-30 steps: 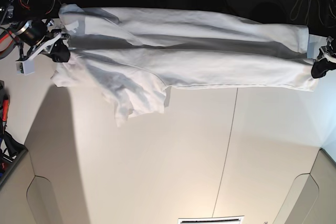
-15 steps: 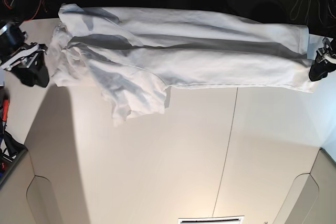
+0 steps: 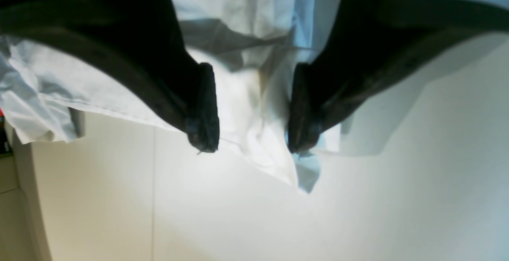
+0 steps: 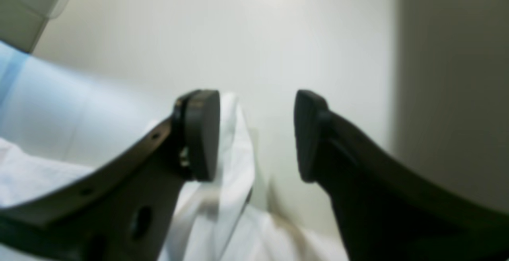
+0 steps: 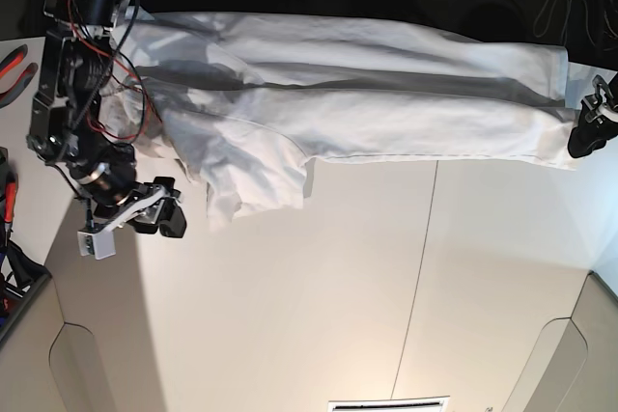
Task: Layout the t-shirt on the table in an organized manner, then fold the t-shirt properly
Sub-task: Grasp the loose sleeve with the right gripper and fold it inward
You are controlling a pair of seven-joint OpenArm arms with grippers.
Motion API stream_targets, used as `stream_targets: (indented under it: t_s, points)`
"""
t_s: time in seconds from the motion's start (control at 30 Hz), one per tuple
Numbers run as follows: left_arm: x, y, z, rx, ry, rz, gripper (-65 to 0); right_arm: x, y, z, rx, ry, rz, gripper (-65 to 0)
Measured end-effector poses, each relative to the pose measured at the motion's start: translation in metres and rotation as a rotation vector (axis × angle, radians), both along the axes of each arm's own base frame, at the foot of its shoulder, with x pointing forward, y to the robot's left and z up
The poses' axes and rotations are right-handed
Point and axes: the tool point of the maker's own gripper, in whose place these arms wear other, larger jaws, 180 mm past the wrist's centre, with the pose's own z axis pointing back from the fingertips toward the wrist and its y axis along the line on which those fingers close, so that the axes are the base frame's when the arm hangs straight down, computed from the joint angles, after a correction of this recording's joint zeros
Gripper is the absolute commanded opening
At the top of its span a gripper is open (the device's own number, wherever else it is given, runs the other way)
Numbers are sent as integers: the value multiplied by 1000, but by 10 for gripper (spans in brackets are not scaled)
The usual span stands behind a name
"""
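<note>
Both your claws gape, holding nothing; the t-shirt spans the table's upper edge; left gripper sits at its right hem, right gripper lower-left beside bare tabletop.

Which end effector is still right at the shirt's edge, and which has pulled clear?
The left end effector, open, sits at the t-shirt's end on the base view's right. The right end effector, also open, is off the cloth over bare table.
</note>
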Motion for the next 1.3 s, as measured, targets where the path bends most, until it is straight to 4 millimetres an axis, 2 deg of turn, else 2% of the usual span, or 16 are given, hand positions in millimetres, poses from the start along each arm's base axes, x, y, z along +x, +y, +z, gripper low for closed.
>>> stream_targets:
  t_s: [0.07,0.1,0.2,0.4,0.53,0.63,0.73,0.8,0.87,0.93,0.97,1.0,1.1,1.23,1.27,1.3]
  points:
    - [0,0,0,1,3,-1,-332,11,-2,-24,-1,54,-35,-360]
    - [0,0,0,1,3,0,-332,15,0,-31,16,67,-39,-395]
    - [0,-1,-1,-2,1,1,-332,19,10,-41,42,101,-6,-650]
    - [-1,-2,-2,-5,1,1,-332,22,38,-15,111,73,78,-650]
    - [-1,-2,-2,-5,2,1,-332,24,47,31,101,-50,111,-650]
    - [-1,-2,-2,-6,2,1,-332,11,56,56,71,-108,141,-650]
    - [0,-2,-1,-8,-1,2,-332,-15,77,63,70,-129,207,-650]
    - [0,-2,-1,-8,-1,2,-332,-27,86,58,32,-123,238,-650]
    - [0,-2,-1,-8,-1,2,-332,-23,77,52,-57,-148,210,-642]
    - [0,-2,-1,-8,-1,2,-332,-10,63,54,-85,-194,122,-392]
    - [0,-2,-1,-8,-2,2,-332,-4,55,53,-99,-205,83,-302]
    - [0,-2,-1,-8,-2,2,-332,1,51,51,-103,-199,55,-270]
    - [0,-2,-1,-9,-3,2,-332,14,43,27,-96,-117,4,-270]
    - [0,-2,-1,-10,-4,3,-332,27,63,-7,39,-5,27,-302]
    - [0,-2,-1,-9,-3,3,-332,28,70,-13,79,21,48,-382]
    - [0,-2,-1,-9,-3,3,-332,25,79,-20,107,57,86,-529]
